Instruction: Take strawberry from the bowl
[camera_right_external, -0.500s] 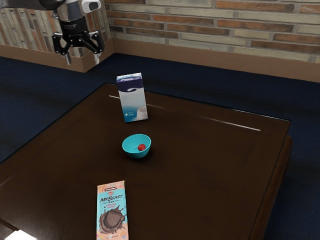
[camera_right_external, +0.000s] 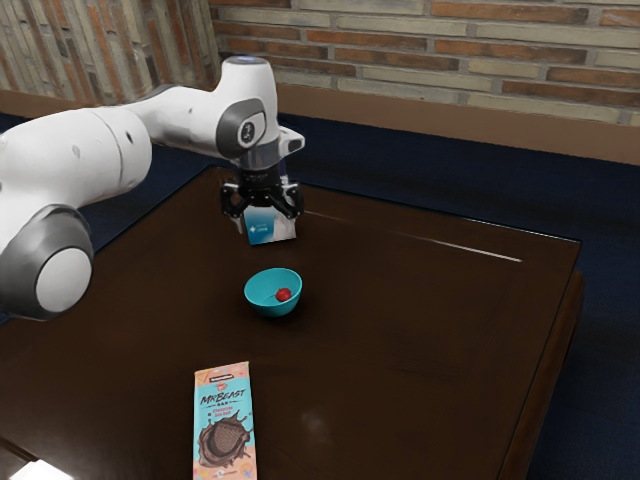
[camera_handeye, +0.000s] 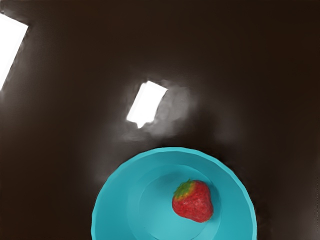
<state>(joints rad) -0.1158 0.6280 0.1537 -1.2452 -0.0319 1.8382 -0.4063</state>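
With fingers (camera_right_external: 267, 220) released; better to pinch strawberry (camera_handeye: 194, 202) in bowl (camera_handeye: 120, 200) gently by sides: probably light, soft, easily bruised.

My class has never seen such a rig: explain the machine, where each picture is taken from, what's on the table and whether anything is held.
This is a white robot arm ending in black jaws. The exterior view comes from a camera at the arm's side; the wrist view, from one on its hand, shows the turquoise bowl closely. That bowl, with a strawberry inside, shares the dark table with a chocolate bar and an upright carton. The jaws are open, holding nothing.
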